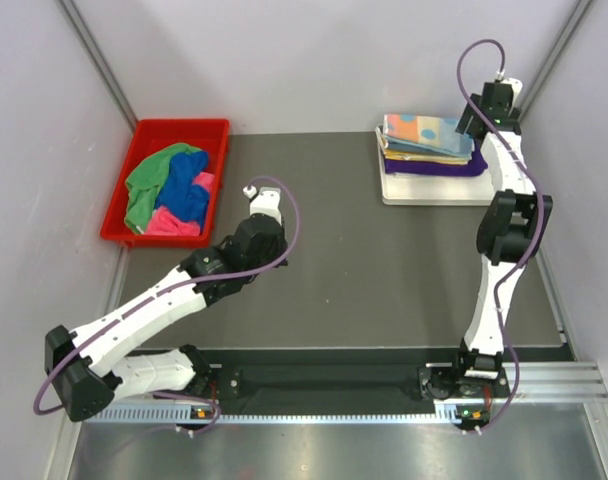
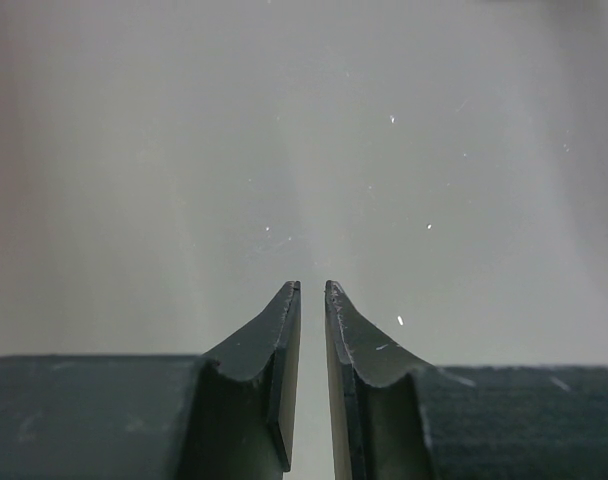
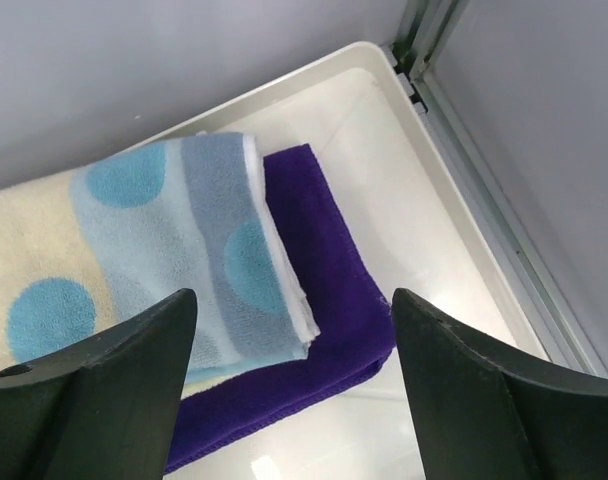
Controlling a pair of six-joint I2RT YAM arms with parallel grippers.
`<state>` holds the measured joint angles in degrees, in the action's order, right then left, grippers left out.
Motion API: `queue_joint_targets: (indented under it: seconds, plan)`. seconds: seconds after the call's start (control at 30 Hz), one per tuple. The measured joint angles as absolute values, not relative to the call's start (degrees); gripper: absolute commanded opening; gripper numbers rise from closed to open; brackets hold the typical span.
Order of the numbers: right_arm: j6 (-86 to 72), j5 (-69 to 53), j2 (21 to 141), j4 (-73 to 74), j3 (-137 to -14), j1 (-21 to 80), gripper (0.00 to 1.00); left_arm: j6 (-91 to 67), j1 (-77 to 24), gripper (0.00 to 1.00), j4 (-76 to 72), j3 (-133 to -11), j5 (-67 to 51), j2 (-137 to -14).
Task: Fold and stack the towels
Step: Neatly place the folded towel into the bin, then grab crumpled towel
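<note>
A stack of folded towels (image 1: 429, 140) lies on a white tray (image 1: 434, 190) at the back right. An orange, cream and pale-blue towel with teal dots (image 3: 134, 230) is on top, a purple towel (image 3: 324, 260) at the bottom, and yellow edges show between. My right gripper (image 1: 471, 124) hangs open and empty (image 3: 294, 300) just above the stack's right corner. Unfolded green (image 1: 149, 185), blue (image 1: 189, 185) and pink (image 1: 174, 222) towels lie heaped in a red bin (image 1: 174, 125). My left gripper (image 1: 252, 190) is slightly open and empty (image 2: 312, 288) beside the bin, over the dark mat.
The red bin stands at the back left against the wall. The white tray's bare floor (image 3: 424, 200) shows to the right of the stack, near a metal frame post (image 3: 424, 40). A dark mat (image 1: 364, 270) covers the table between bin and tray.
</note>
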<state>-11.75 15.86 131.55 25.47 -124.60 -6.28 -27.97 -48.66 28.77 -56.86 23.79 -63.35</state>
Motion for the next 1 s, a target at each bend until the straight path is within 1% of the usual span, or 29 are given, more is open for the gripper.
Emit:
queue_joint_targets:
  seconds: [0.13,0.27,0.43,0.53,0.63,0.7,0.73,0.77,0.83,1.0]
  plan:
    - [-13.2,14.7,129.6,25.8,-123.3,-7.0,0.76,-28.0,-48.7,0.24,28.7,-57.8,23.9,-64.1]
    - [-15.3,11.9,126.3,26.0,-119.0,-6.7,0.76,-28.1,-48.7,0.27,28.8,-59.4,25.0,-66.0]
    - [-18.3,8.2,117.3,23.8,-106.3,-4.3,0.76,-28.6,-48.2,0.32,28.7,-64.2,29.5,-70.5]
    - [-19.8,6.2,110.7,22.0,-98.4,-1.1,0.76,-29.0,-46.4,0.39,28.1,-66.7,32.4,-73.2]
    - [-21.6,3.7,103.3,19.5,-90.6,3.7,0.76,-29.9,-41.1,0.50,27.7,-68.6,35.4,-76.4]
    - [-22.2,2.6,99.0,18.0,-86.1,6.9,0.76,-30.5,-37.1,0.52,27.0,-68.8,37.6,-78.1]
    - [-22.4,2.2,97.0,17.5,-84.0,8.6,0.76,-30.7,-34.5,0.55,26.9,-68.8,38.8,-79.0]
    - [-22.6,1.8,95.0,16.8,-81.9,10.5,0.76,-31.0,-32.0,0.56,26.7,-68.8,39.7,-79.9]
    - [-22.8,1.1,92.4,15.6,-78.8,13.5,0.76,-31.7,-27.1,0.64,25.9,-68.8,41.4,-81.6]
    - [-23.1,-2.1,90.5,13.6,-73.8,19.0,0.75,-32.9,-16.4,0.66,22.5,-68.8,43.5,-86.0]
